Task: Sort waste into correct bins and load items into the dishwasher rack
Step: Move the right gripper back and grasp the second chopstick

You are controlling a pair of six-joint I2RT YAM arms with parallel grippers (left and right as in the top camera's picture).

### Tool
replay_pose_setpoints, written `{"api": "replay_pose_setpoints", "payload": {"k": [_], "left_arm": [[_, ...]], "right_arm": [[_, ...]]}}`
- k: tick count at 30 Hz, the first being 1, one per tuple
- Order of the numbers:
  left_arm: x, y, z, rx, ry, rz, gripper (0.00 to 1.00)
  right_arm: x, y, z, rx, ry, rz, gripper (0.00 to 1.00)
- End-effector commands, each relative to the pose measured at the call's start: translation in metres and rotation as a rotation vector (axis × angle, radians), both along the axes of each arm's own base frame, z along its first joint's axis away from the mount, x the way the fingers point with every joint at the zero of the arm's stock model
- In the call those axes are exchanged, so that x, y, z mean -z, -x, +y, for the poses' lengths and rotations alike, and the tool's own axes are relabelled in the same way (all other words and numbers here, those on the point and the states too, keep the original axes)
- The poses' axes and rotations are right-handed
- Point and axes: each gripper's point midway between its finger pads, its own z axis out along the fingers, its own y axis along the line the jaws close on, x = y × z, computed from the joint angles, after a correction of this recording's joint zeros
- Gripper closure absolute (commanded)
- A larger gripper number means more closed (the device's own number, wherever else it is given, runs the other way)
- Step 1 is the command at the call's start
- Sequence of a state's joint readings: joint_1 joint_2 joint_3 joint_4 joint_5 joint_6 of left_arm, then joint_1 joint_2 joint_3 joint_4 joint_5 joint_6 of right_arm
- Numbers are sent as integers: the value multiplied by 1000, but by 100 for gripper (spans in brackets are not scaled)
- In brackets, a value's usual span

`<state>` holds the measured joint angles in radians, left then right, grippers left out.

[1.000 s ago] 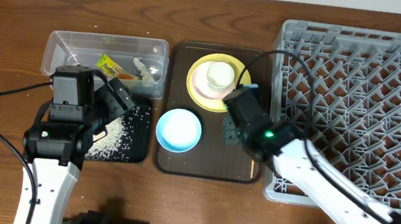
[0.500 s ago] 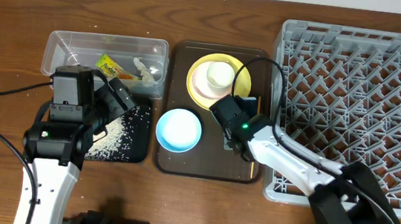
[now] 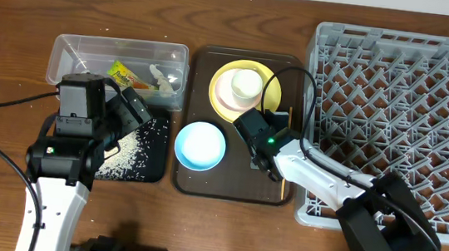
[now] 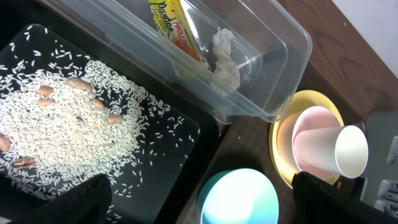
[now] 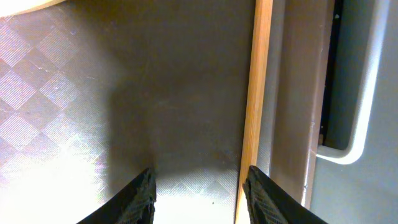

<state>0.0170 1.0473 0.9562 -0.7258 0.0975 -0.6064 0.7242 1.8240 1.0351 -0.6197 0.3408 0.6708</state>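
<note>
In the left wrist view the clear tub (image 4: 261, 93) holds the yellow-green wrapper (image 4: 177, 31) and the white tissue (image 4: 225, 59). White rice crumbs (image 4: 68, 137) cover the black tray (image 4: 180, 155). The white cup (image 4: 348, 149) sits in the pink bowl (image 4: 308, 134) on the yellow plate (image 4: 283, 168). My left gripper (image 4: 202, 202) hangs open above the black tray. My right gripper (image 5: 199, 196) is open low over the brown serving tray (image 5: 124, 93). A wooden chopstick (image 5: 252, 99) lies along its right finger (image 5: 267, 199). The grey rack (image 3: 401, 119) stands to the right.
The brown serving tray (image 3: 202, 182) lies between the bins and the rack, with its raised rim (image 5: 295, 93) tight against the rack's wall (image 5: 367, 74). The right arm's cable (image 3: 316, 85) loops over the rack's left edge. The left arm (image 3: 62, 159) stands over the black tray's near side.
My right arm has moved down over the brown tray beside the plate, and its jaws have spread wider. The left arm has stayed put.
</note>
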Motion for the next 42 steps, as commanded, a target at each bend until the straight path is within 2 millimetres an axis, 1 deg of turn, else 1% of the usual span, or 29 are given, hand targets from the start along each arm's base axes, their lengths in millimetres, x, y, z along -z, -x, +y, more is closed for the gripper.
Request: {"api": "replay_pose_setpoints", "payload": {"k": [1,7,15,22,33,37,42], "left_arm": [[-4,-2,3,-11,-6,-10,5],[-5,-2,3,-11,-6,-10,5],[-5,-2,3,-11,-6,-10,5],[-4,-2,3,-10,-7,-10,5],[-5,-2,3,-11,-6,-10,5],[-4,-2,3,-10,-7,-10,5],[-4,-2,3,-11,-6,-10,5]], "right_arm": [[-13,-7,2,22,-14,-39,55],[-28,-7,-8,42,-10,-52,55],[-25,-6,-18,79,-1,-36,56],[-25,-5,-19,101,-7,-37,57],[-16,-3,-21,115,-17,-45,56],[-10,1,-24,116,-11,-39,57],[2,2,-25,122,-46,-43,61]]}}
